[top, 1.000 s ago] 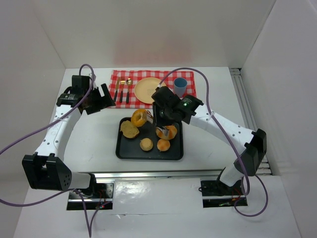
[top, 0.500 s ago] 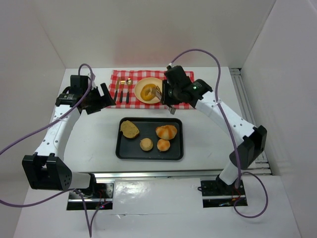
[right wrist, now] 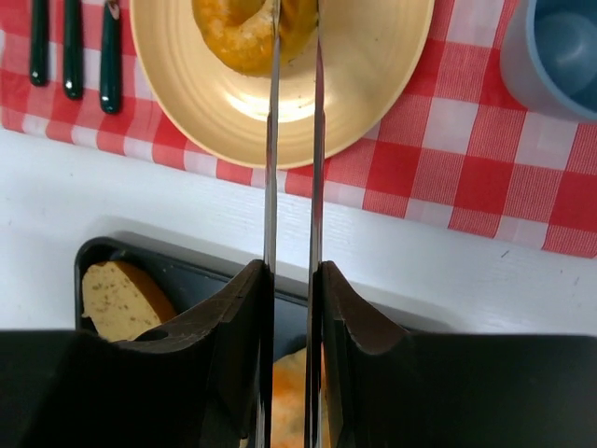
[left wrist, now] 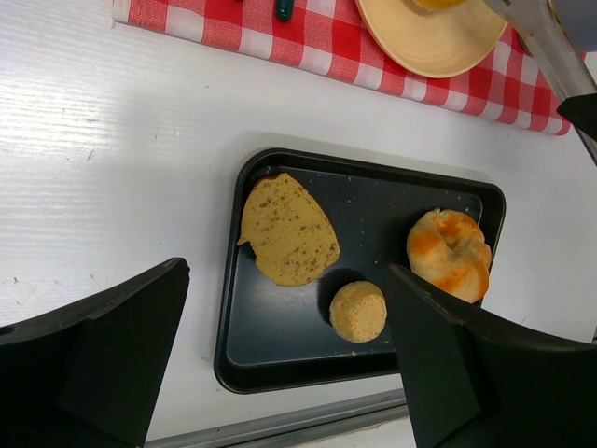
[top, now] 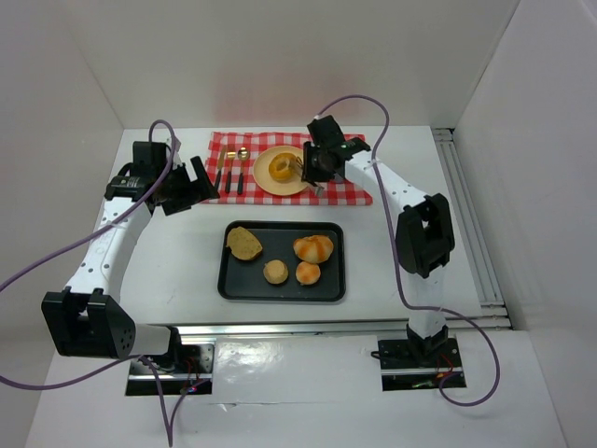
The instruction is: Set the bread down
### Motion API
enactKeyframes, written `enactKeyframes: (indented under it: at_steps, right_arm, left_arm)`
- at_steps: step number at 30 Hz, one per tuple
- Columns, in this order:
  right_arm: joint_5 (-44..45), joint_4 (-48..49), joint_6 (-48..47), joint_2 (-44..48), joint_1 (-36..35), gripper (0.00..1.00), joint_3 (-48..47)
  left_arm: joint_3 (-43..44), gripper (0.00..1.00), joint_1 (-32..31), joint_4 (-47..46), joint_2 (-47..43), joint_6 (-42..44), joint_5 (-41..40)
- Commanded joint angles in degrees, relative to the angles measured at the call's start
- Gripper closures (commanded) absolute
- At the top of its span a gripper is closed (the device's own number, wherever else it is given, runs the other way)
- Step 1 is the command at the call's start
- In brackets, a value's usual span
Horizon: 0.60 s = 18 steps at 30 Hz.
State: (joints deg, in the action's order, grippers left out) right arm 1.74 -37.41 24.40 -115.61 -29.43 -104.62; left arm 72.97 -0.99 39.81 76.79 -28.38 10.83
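A ring-shaped golden bread (top: 279, 170) lies on the yellow plate (top: 264, 183) on the red checked cloth (top: 233, 147). My right gripper (top: 298, 168) reaches over the plate, and its long metal fingers are shut on the ring's right side. In the right wrist view the bread (right wrist: 238, 28) sits at the top of the plate (right wrist: 364, 65), with the gripper (right wrist: 295, 19) pinching its edge. My left gripper (top: 187, 185) is open and empty, above the table left of the cloth; it also shows in the left wrist view (left wrist: 289, 373).
A black tray (top: 280, 289) holds a flat slice (top: 244, 243), a large roll (top: 313, 248) and two small rolls (top: 275, 272). Cutlery (top: 230, 173) lies left of the plate. A blue cup (right wrist: 560, 47) stands right of the plate.
My right gripper has carried the ring-shaped bread from above the tray back to the yellow plate and lowered it there. The left arm has not moved.
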Motion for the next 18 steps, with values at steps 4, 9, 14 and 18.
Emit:
enactKeyframes:
  at_steps: [4, 9, 14, 18]
  right_arm:
    - [-0.9, 5.9, -0.6, 3.4, 0.2, 0.60, -2.9]
    - [2.5, 3.9, -0.6, 5.7, -0.4, 0.57, -3.4]
    - [3.7, 3.9, -0.6, 8.6, -0.4, 0.49, -0.1]
    - [3.7, 3.9, -0.6, 10.8, -0.4, 0.47, 2.0]
  left_arm:
    - [-0.5, 0.01, 0.3, -0.8, -0.3, 1.5, 0.9]
    - [-0.5, 0.01, 0.3, -0.8, -0.3, 1.5, 2.1]
    - [-1.1, 0.02, 0.3, -0.8, -0.9, 1.5, 2.1]
    - [-1.1, 0.02, 0.3, -0.8, -0.9, 1.5, 2.1]
